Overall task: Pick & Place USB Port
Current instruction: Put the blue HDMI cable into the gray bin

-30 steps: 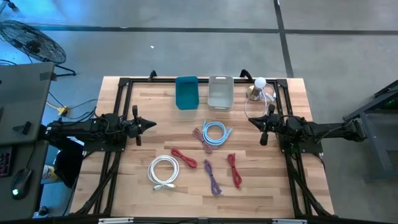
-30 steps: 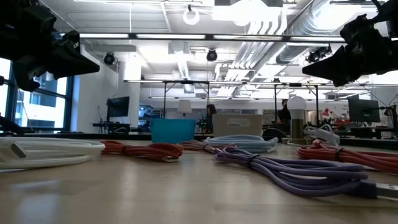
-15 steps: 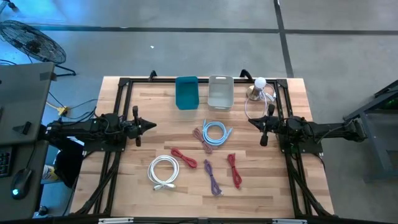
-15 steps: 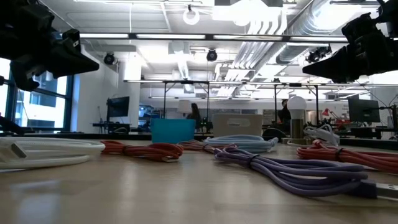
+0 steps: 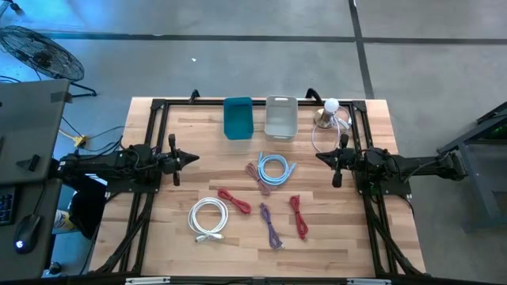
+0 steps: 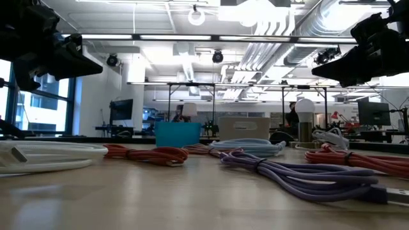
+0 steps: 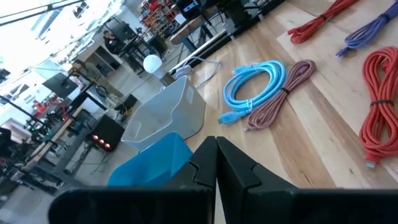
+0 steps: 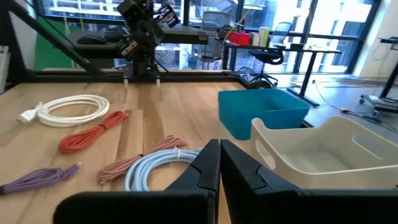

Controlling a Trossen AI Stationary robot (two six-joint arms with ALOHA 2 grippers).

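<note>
Several coiled USB cables lie flat on the wooden table: a white one [image 5: 207, 218], two red ones [image 5: 234, 200] [image 5: 298, 215], a purple one [image 5: 271, 225], a mauve one [image 5: 258, 176] and a light blue one [image 5: 274, 169]. A teal bin [image 5: 238, 117] and a pale grey bin [image 5: 280, 116] stand at the far edge. My left gripper [image 5: 192, 158] hovers shut above the table's left part, pointing right. My right gripper [image 5: 319, 156] hovers shut to the right of the light blue cable, pointing left. Both pairs of fingertips meet in the wrist views [image 7: 216, 162] [image 8: 219, 162].
A lamp with a round white bulb [image 5: 330, 111] and a thin white cord stands at the far right, beside the grey bin. A black frame [image 5: 154, 127] runs around the table's sides. The light blue and mauve cables lie between the two grippers, and bare wood lies along the near edge.
</note>
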